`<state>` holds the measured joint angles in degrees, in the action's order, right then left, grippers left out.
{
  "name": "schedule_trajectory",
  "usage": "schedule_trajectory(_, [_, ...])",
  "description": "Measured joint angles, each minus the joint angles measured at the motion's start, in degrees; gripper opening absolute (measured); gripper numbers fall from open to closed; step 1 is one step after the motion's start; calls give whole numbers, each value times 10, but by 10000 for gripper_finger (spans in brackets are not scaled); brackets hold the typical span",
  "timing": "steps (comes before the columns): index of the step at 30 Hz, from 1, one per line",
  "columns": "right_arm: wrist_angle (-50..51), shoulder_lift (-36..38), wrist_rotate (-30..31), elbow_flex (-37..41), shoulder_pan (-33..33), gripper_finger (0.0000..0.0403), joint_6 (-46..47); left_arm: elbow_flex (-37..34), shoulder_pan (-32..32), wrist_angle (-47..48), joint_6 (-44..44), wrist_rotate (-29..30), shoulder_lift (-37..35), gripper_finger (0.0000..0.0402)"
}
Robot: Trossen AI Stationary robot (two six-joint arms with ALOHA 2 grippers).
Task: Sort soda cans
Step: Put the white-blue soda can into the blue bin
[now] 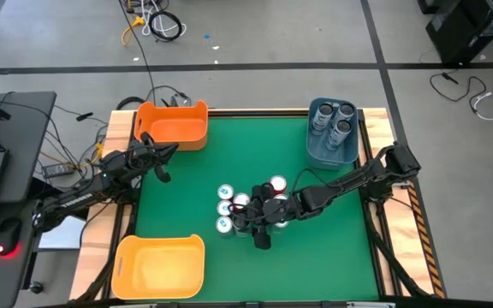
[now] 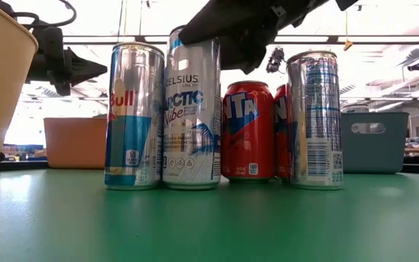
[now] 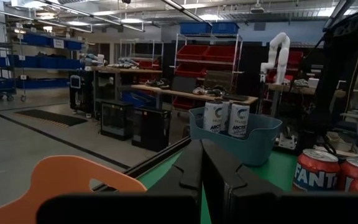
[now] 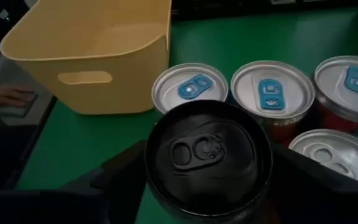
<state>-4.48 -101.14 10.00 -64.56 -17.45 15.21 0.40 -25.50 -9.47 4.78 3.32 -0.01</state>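
Green felt is covering the table (image 1: 332, 257), where upright soda cans (image 1: 229, 208) are clustering mid-table, long axes vertical. Right gripper (image 4: 207, 180) is straddling a black-topped can (image 4: 205, 155) — fingers at both sides, grip uncertain. Left gripper (image 3: 202, 180) is hanging clenched, empty, beside the orange plastic bin (image 1: 176, 124).

Bright overhead ceiling lights (image 2: 384, 51) blow out behind the cans (image 2: 192, 109); soft glare on green counter (image 2: 209, 218); near fingers (image 3: 229, 186) dark, blurred.
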Motion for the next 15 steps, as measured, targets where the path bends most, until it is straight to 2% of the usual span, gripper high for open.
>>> schedule_trajectory(2, [9, 0, 0, -8, 0, 243, 0, 0, 0, 0, 0, 0, 0, 11])
schedule_trajectory(10, [116, 9, 5, -91, -1, 243, 2, 0, 0, -1, 0, -1, 0, 11])
schedule_trajectory(15, [196, 35, 32, -165, -10, 243, -2, 0, 0, 0, 0, -1, 0, 11])
